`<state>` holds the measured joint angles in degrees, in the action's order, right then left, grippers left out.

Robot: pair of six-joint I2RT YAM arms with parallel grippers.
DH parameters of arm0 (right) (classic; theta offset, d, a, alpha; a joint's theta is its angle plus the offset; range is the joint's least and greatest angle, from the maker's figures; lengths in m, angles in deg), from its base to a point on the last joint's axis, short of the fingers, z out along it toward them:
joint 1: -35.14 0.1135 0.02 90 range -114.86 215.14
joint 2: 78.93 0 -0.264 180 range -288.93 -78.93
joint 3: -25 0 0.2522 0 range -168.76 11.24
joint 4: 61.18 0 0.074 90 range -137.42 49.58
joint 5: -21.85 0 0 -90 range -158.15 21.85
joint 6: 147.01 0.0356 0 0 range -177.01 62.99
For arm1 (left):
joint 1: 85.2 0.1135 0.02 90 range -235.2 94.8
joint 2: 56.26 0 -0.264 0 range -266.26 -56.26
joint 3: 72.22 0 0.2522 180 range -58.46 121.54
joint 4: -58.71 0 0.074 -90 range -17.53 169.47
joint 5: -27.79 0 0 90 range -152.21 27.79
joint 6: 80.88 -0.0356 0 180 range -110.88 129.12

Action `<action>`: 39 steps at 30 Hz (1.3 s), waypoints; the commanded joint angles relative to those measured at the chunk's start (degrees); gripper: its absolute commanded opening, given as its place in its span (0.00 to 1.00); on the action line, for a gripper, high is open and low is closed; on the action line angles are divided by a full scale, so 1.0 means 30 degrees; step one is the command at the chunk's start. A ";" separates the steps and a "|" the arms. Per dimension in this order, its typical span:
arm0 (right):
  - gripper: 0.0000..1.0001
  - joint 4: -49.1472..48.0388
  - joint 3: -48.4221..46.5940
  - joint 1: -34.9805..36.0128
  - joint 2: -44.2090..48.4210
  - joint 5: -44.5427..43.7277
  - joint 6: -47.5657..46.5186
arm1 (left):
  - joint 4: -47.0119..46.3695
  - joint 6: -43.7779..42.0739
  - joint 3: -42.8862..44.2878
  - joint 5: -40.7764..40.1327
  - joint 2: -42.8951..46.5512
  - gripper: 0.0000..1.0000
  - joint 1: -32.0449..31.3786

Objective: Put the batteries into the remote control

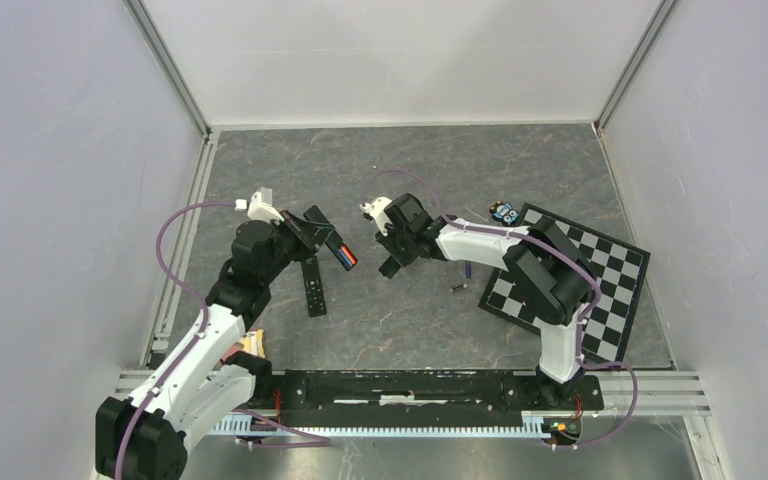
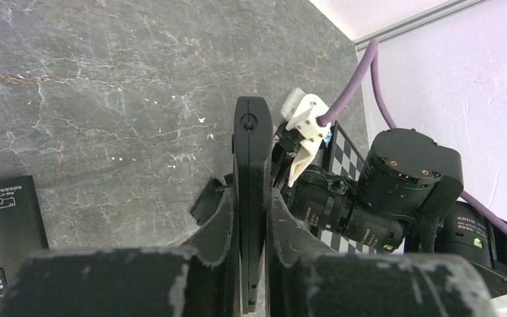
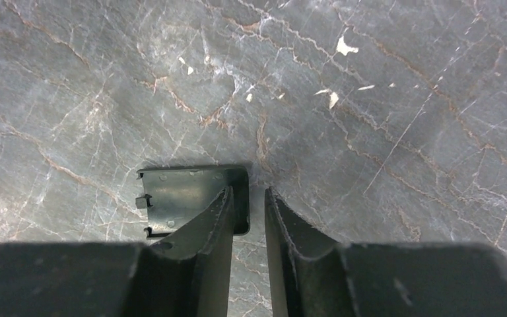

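The slim black remote control [image 2: 251, 145] stands edge-on, clamped between the left gripper's [image 2: 251, 201] jaws; orange and blue batteries [image 1: 346, 256] seemingly sit in its open end. The right gripper [image 3: 248, 197], jaws narrowly parted and empty, hovers over a flat black cover [image 3: 178, 191]; a dark battery [image 1: 457, 288] lies on the table [image 1: 410, 170] nearby

Marbled table [image 1: 410, 330]: second remote [image 1: 313, 287], flat cover [image 3: 178, 191], loose battery [image 1: 457, 288], checkered mat [image 1: 622, 290].

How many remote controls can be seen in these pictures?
2. The first remote is clamped edge-on in the left gripper; the second remote lies flat on the table beside it. None seems hidden.
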<state>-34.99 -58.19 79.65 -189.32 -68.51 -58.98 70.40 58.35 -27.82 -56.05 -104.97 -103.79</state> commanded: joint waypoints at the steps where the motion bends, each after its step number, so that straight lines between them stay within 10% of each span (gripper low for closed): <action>1: 0.26 0.0607 -0.1144 0.0016 -0.0671 -0.0502 0.0058 | -0.0822 -0.0503 0.0015 -0.0011 0.0196 0.02 0.0103; 6: 0.00 0.0489 -0.0782 0.0020 -0.0324 -0.2356 0.0531 | -0.0849 -0.0473 -0.0162 0.0058 0.0240 0.02 0.0123; 18: 0.00 -0.1857 0.4153 -0.0963 0.6070 -0.7501 0.6045 | -0.7761 0.2761 -0.2040 0.3267 -0.4083 0.02 -0.0092; 29: 0.00 -0.4497 0.8086 -0.1331 0.9290 -0.3343 0.8443 | -1.6606 0.6130 -0.1645 0.1221 -1.2440 0.02 -0.1046; 39: 0.41 -0.5034 0.5287 -0.1254 0.5153 0.0827 -0.1380 | -1.3941 0.4480 -0.2894 -0.0183 -1.0348 0.02 -0.1033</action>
<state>-46.18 -39.48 75.63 -171.62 -71.94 -47.18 29.16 74.15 -35.08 -53.32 -139.40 -106.93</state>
